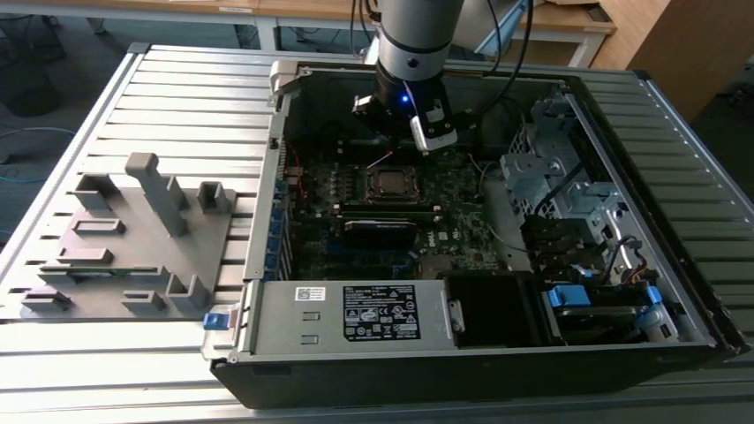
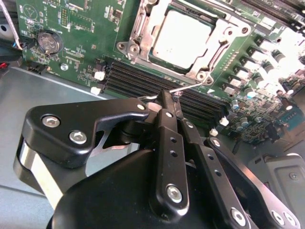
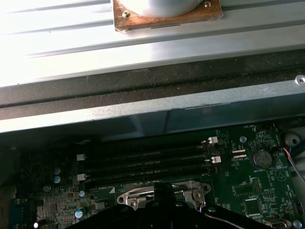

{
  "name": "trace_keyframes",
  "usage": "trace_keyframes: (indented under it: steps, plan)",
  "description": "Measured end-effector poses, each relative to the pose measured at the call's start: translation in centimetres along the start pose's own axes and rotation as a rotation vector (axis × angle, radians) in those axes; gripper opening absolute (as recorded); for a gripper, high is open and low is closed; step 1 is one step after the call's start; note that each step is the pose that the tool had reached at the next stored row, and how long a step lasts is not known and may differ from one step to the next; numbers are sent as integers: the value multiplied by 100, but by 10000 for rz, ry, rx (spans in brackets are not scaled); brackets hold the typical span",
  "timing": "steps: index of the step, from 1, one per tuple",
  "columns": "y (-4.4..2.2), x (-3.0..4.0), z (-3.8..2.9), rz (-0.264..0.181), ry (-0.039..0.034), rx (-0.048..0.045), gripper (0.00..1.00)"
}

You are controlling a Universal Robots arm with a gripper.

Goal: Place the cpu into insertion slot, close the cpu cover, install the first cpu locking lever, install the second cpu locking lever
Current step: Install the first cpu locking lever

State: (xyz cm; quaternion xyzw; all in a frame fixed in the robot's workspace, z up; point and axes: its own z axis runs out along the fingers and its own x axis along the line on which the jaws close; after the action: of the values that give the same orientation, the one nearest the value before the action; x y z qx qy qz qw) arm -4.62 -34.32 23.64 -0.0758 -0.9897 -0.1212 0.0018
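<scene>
Arm (image 1: pixel 415 35) stands upright, reaching down into the open computer case (image 1: pixel 471 380) on the counter (image 1: pixel 177 97). Its end effector (image 2: pixel 167 98) is pinched closed on a thin wire locking lever (image 2: pixel 193 86) beside the socket, where the cpu (image 2: pixel 183 38) lies under the lowered cpu cover (image 2: pixel 143 33).

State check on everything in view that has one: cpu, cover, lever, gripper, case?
Small square silver-topped cpu: seated flat on the green motherboard.
Thin silver metal-frame cpu cover: closed down around the cpu.
Thin wire locking lever: swung out over the black memory slots, not latched.
Black gripper: fingers together, tips at the lever.
Black computer case: on its side, panel off.
</scene>
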Motion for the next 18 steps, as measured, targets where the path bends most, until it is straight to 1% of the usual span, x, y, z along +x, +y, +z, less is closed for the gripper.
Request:
trace_keyframes:
  steps: [2,3,5,6,8,9,11,18]
  plan:
    - [1,0,0,-1,-4,25,10]
    - [1,0,0,0,-8,56,10]
    - [1,0,0,-2,-24,153,10]
    - [2,0,0,-4,-36,233,10]
    - [6,1,1,-7,-67,446,10]
    - [9,1,3,-8,-77,507,10]
    - [14,2,5,-9,-81,536,10]
    - [55,9,25,-8,-82,539,10]
